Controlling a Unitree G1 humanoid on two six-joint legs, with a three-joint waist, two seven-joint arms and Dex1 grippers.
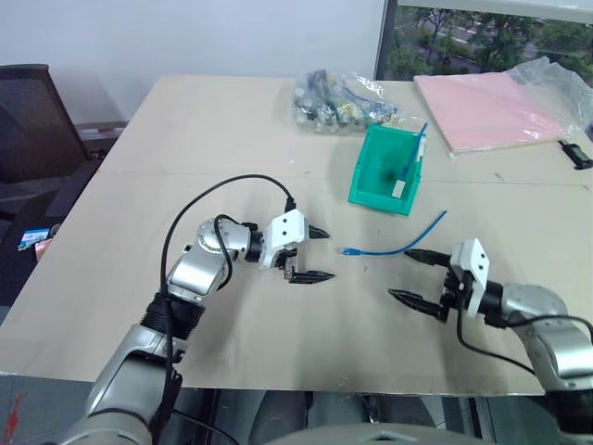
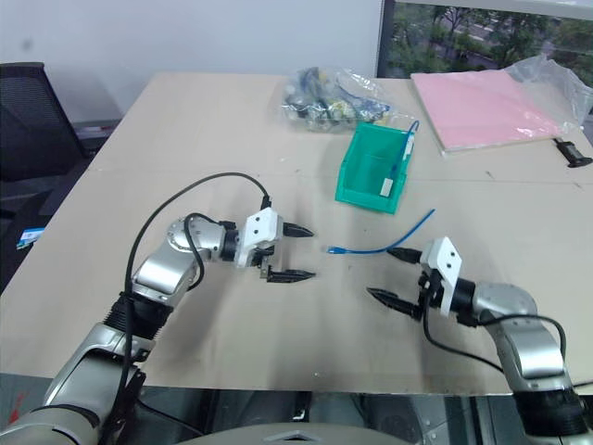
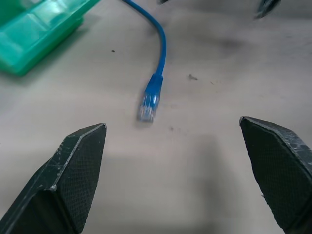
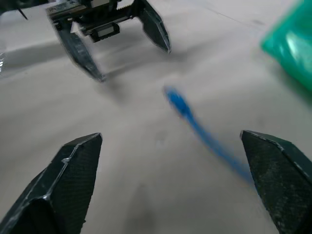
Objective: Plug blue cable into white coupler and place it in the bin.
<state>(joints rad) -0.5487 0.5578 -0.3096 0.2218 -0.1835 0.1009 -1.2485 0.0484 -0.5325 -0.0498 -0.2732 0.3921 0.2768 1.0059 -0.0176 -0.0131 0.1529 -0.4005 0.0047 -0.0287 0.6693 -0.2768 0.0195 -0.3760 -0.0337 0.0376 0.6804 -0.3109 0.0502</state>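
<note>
Time to pick up the blue cable (image 1: 394, 247)

Both my grippers, left (image 1: 314, 253) and right (image 1: 414, 276), are wide apart, empty. I should pinch just behind the clear plug.

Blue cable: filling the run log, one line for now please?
blue cable: loose on table | left gripper: open, facing plug | right gripper: open, empty

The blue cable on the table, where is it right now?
In the left eye view the blue cable lies loose on the table, between the left gripper and right gripper, just in front of the bin.
</note>
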